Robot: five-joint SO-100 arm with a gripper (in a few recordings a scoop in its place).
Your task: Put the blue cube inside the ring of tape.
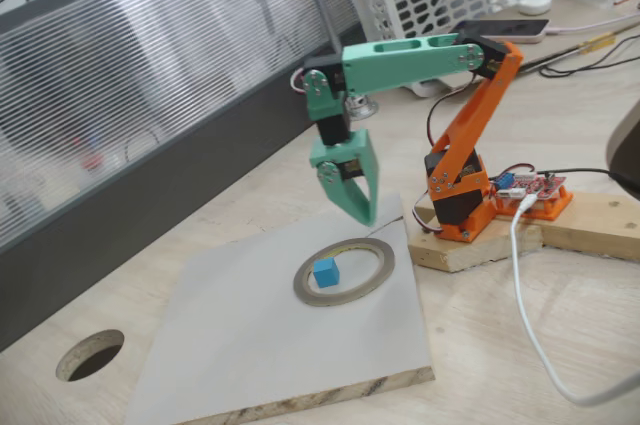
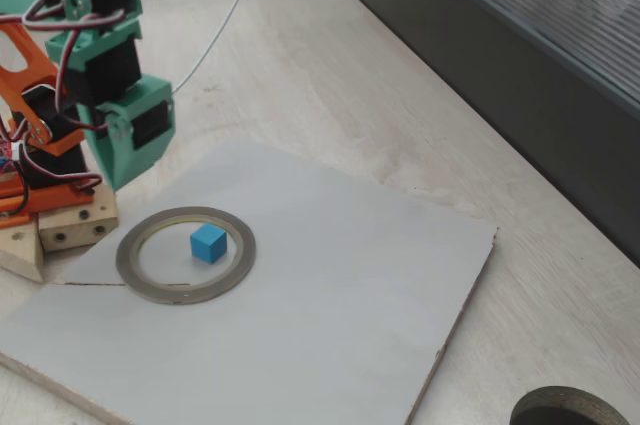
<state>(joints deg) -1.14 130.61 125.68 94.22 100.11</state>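
**A:** Where does the blue cube [image 1: 325, 272] sit?

**B:** Low and centre in both fixed views, flat on the grey board [image 1: 250, 345], inside the ring of tape [image 1: 344, 272]. It lies toward the ring's left part in one view, nearer its right part in the other [image 2: 208, 243], apart from the band all round as far as I can judge.

**A:** And the gripper [image 1: 362, 213]?

**B:** It hangs above the ring's upper right edge, points down, with nothing in it. The two green fingers look drawn together at the tips, or nearly so; I cannot tell for sure whether a slit remains. In the other view it shows at the left edge [image 2: 128, 150], clear of the ring.

**A:** So the job looks finished. What could spoil it?

**B:** My guess: a low sweep of the arm. The fingertips hang just over the band, so a dip could catch the thin ring, drag it, and shove the cube out. Lifting straight up first would avoid that.
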